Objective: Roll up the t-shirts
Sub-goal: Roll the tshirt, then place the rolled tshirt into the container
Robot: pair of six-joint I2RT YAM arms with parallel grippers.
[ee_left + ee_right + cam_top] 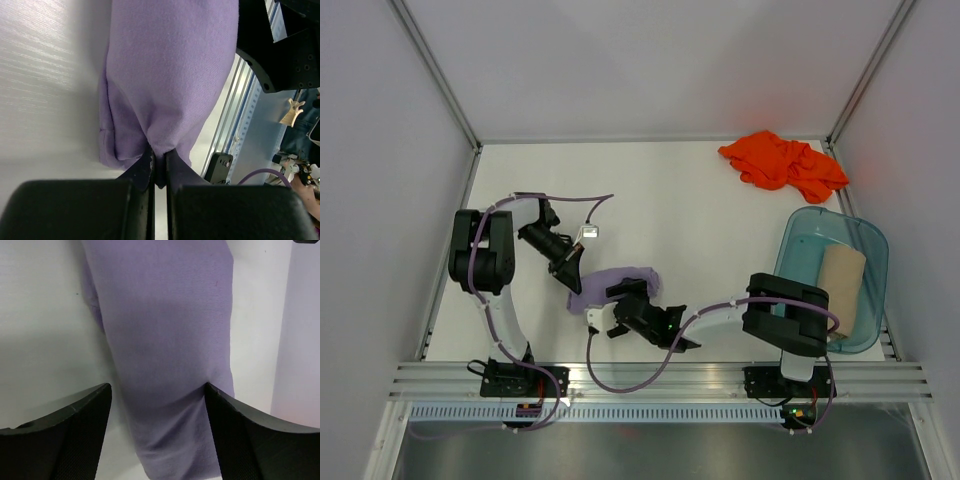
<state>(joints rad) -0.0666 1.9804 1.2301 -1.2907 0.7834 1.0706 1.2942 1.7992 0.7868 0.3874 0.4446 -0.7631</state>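
Note:
The lavender t-shirt (620, 282) lies as a roll near the table's front, left of centre. My left gripper (574, 284) is at the roll's left end, shut on a pinch of its cloth (170, 75) between the fingertips (159, 156). My right gripper (610, 312) stands open over the roll's near side. In its wrist view the lavender roll (160, 315) runs between the jaws (157, 397); the right finger (222, 410) touches the cloth and the left finger stands apart from it. The orange-red t-shirt (783, 165) lies crumpled at the back right. The tan t-shirt (842, 285) sits rolled in the tub.
A translucent teal tub (810, 225) stands at the right edge of the table. An aluminium rail (660, 378) runs along the near edge by the arm bases. White walls enclose the left, back and right sides.

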